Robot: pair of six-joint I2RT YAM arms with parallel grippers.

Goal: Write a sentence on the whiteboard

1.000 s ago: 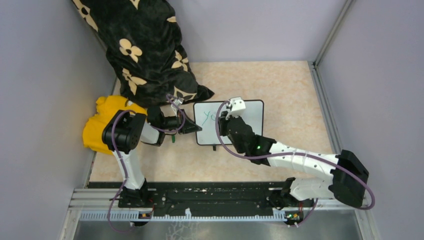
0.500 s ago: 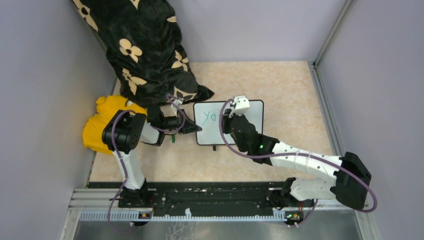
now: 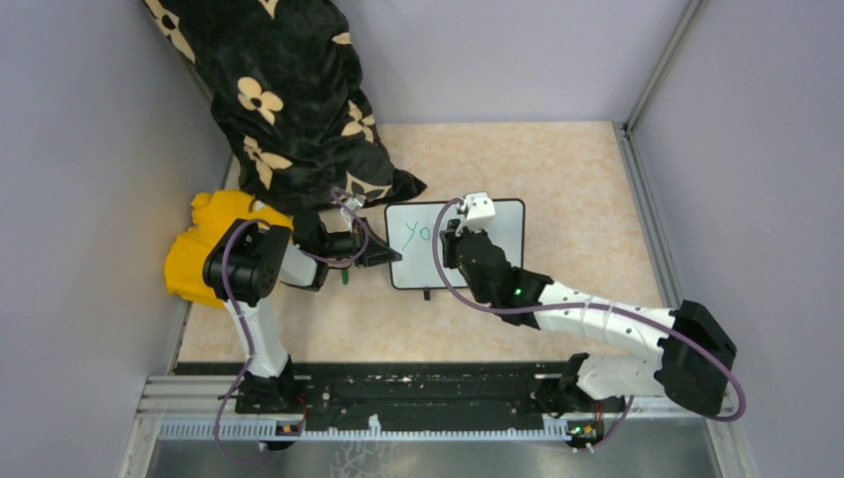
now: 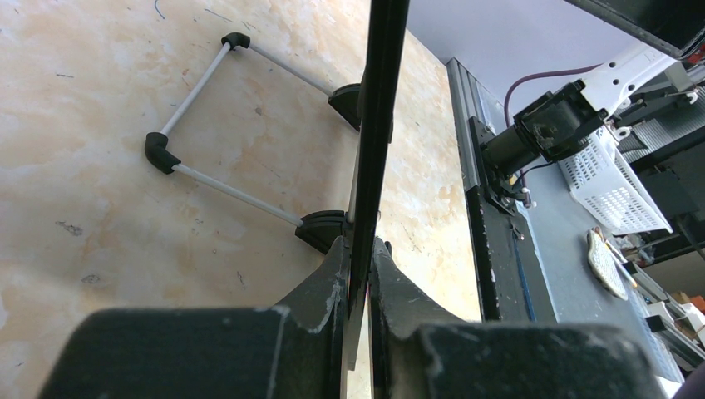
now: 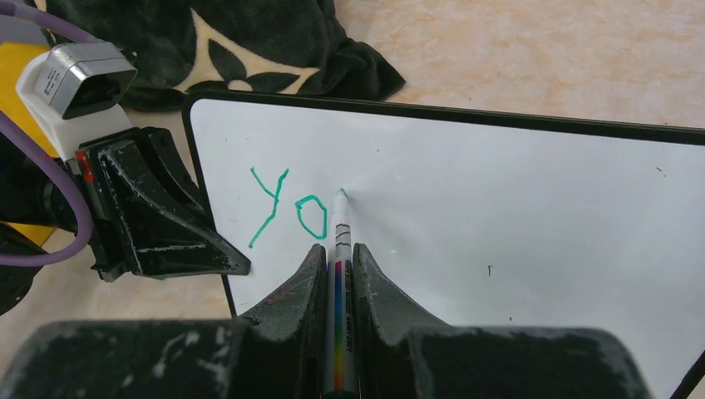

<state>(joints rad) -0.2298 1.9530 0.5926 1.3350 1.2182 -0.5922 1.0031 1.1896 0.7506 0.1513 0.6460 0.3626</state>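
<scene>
Right wrist view: the right gripper (image 5: 337, 251) pinches a marker (image 5: 340, 287) between its fingers, tip touching the whiteboard (image 5: 515, 216). Of the sentence (image 5: 287, 212), only a green "yo" shows, just left of the tip.

Left wrist view alone shows the board edge-on. The left gripper (image 4: 359, 248) is pressed onto its thin black frame, and a white-rod stand (image 4: 193, 98) with black joints meets the frame.

Top view: the board sits mid-table (image 3: 567, 169). The right arm's wrist covers its middle. A black floral cloth (image 3: 289, 100) and a yellow item (image 3: 194, 249) lie at far left, beside the left arm.
</scene>
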